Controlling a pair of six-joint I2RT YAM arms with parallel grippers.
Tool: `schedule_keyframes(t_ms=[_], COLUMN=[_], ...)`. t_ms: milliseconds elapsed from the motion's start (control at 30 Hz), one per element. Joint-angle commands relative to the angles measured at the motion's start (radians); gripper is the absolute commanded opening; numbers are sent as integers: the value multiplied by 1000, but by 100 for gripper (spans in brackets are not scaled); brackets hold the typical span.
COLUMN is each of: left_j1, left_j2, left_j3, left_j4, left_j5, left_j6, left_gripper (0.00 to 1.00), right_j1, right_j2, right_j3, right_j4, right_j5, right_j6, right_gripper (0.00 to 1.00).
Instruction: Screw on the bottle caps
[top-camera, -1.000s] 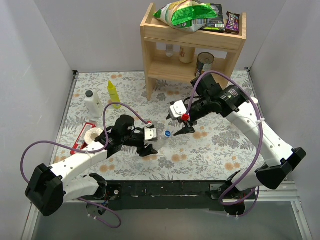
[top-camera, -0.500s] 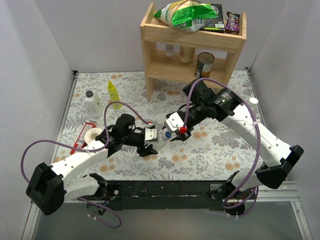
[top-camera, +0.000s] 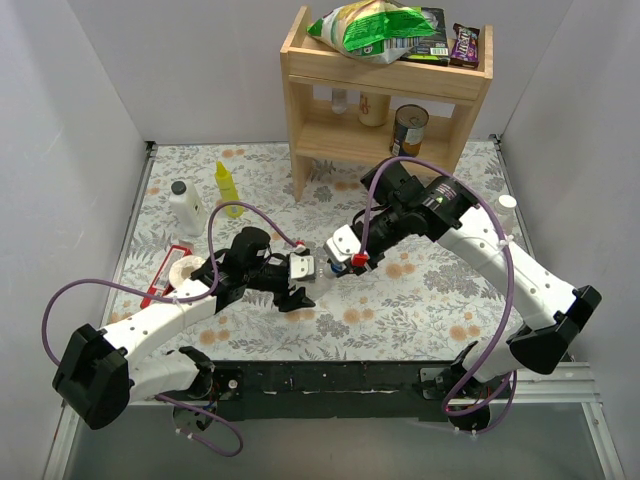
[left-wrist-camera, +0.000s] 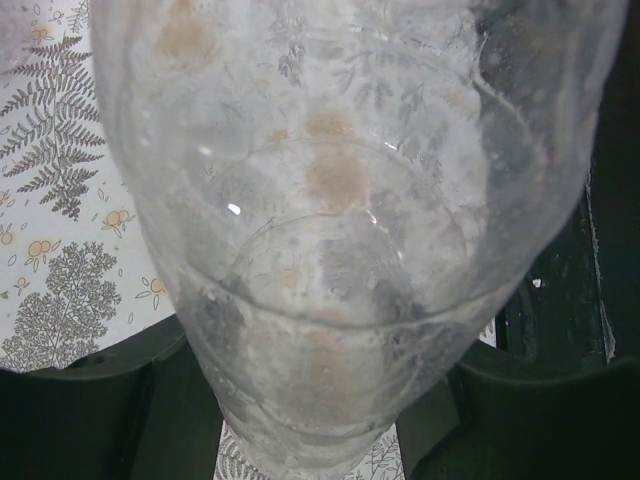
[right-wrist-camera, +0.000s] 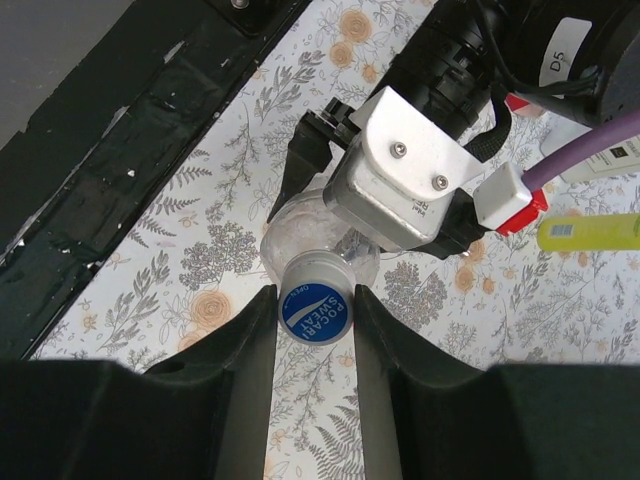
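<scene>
Tightening step, I judge: my left gripper (top-camera: 298, 278) clamps the clear plastic bottle (left-wrist-camera: 330, 250), its small round blue plastic cap (right-wrist-camera: 314, 312) sits on the neck between my right gripper's (right-wrist-camera: 315, 292) narrowed fingers, pinched or not I cannot tell, so next comes squeeze and twist.

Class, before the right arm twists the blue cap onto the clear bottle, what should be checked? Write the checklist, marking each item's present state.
1. Clear bottle clamped in left gripper: ok.
2. Blue cap sitting on the bottle's mouth: ok.
3. Right gripper fingers on either side of the cap: ok.
4. Grip on the cap firm: cannot tell.
5. Cap square on the threads: cannot tell.
</scene>
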Motion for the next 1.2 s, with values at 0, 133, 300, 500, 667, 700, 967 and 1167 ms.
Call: schedule_keyframes(t_ms=[0, 133, 300, 500, 667, 700, 967, 1167], left_j1=[1, -1, -7, -16, -18, -18, -12, 1], left_j2=[-27, -36, -96, -92, -26, -20, -30, -138], left_j3=[13, -5, -42, -57, -39, -40, -77, -94], left_j4=[58, 146, 332, 469, 434, 427, 297, 279], left_j5=[-2, -91, -316, -580, -695, -704, -543, -185], left_j6=[-19, -121, -198, -203, -203, -206, -234, -238], left_gripper=[0, 0, 0, 0, 0, 0, 0, 0], right_j1=[6, 3, -37, -108, -111, -111, -261, -349], right_j2=[21, 38, 113, 193, 238, 248, 217, -16], right_j3=[-10, -12, 43, 2, 18, 40, 165, -88], right_j4=[-8, 101, 236, 285, 292, 288, 353, 588], right_j5=[29, 93, 129, 75, 60, 63, -36, -333], right_j6=[48, 279, 689, 1168, 1271, 1268, 1078, 849], right_gripper=[30, 24, 19, 6, 9, 12, 55, 64])
